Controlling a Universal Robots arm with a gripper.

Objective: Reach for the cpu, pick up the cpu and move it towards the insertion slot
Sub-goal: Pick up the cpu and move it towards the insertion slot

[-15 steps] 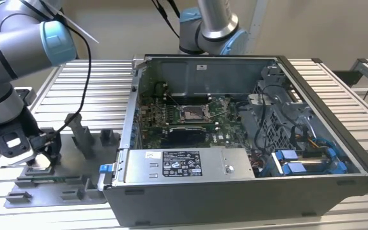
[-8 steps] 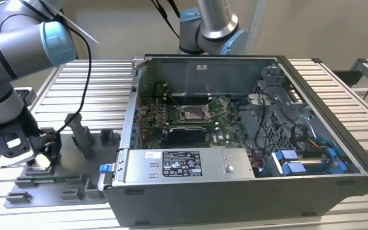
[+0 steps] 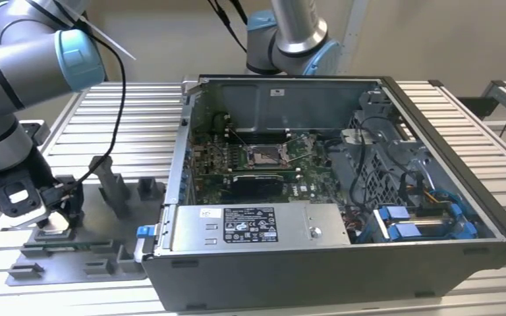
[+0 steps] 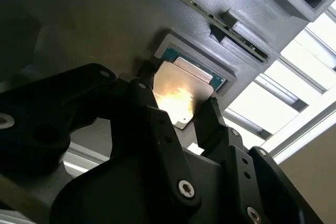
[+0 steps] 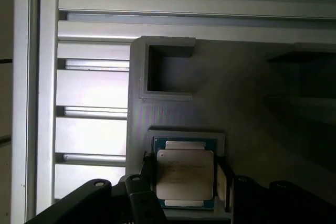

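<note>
Posts and blocks of grey plastic stand up from the flat grey fixture plate. The plate lies on the slatted aluminium surface, to the exterior view's left of the open dark computer case. The black two-fingered end effector is down among them, on the side of the plate away from the case. The tallest post and the case's side wall stand between it and the board inside.

The small flat square cpu, with a silvery metal top and green rim, lies in a shallow square nest in that plate. In both wrist views the black fingers press against two opposite edges of the cpu and grip it, while it sits flat in the nest. Near the nest a raised grey block with a rectangular pocket rises from the plate. In the second wrist view a thin green-edged strip lies in a long groove close by.

Inside the case a green circuit board covers the floor. The insertion slot, a square socket with a shiny metal frame and dark centre, sits mid-board, well apart from the cpu. A black rectangular module lies just below it in the exterior view. A silver metal box with a label takes up the near side, and cables and blue connectors crowd the exterior view's right.
</note>
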